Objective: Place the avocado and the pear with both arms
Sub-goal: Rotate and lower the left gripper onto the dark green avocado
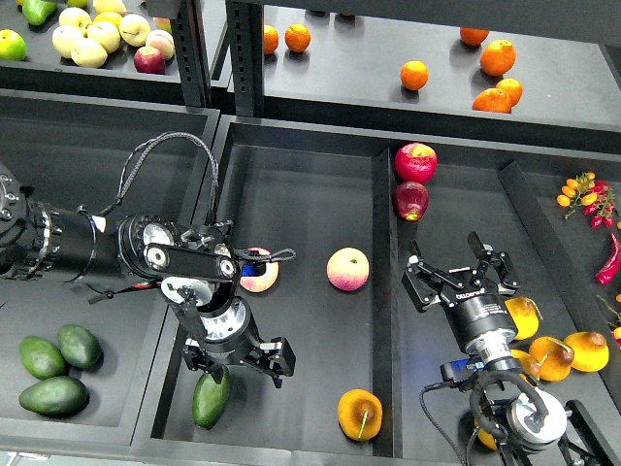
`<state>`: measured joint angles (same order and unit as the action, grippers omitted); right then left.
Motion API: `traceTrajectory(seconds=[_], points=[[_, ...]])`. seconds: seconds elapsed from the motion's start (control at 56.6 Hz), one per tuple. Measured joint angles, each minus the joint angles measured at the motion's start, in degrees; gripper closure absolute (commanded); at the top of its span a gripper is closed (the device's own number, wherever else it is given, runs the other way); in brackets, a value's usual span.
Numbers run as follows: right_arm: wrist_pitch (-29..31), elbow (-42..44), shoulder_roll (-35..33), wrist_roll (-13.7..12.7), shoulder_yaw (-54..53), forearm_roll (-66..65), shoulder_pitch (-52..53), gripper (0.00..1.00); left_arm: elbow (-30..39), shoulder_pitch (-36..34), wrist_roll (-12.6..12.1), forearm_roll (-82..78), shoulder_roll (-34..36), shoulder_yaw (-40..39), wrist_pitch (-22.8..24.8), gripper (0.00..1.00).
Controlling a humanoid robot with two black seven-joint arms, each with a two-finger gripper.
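Just below my left fingers (240, 364), spread wide, the avocado (211, 397) lies freed in the tray (291, 209). My right fingers (461, 264) gape empty, the pear (360, 414) well apart.

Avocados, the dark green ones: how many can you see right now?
4. One avocado lies under the left gripper in the middle tray. Three more sit in the left tray: and. The arms may hide others.

A shop-like produce display: black shelving (243, 58) and trays (301, 194) holding sorted fruit.
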<state>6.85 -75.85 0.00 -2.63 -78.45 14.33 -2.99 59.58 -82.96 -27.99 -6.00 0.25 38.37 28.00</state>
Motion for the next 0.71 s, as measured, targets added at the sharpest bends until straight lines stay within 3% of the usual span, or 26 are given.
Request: traceTrajectory(seconds=[0.706], points=[[0.10, -0.26, 0.00, 0.00, 1.17, -0.09, 0.00, 0.00, -7.94, 7.19, -0.01, 1.12, -0.26, 1.79, 0.00, 0.01]])
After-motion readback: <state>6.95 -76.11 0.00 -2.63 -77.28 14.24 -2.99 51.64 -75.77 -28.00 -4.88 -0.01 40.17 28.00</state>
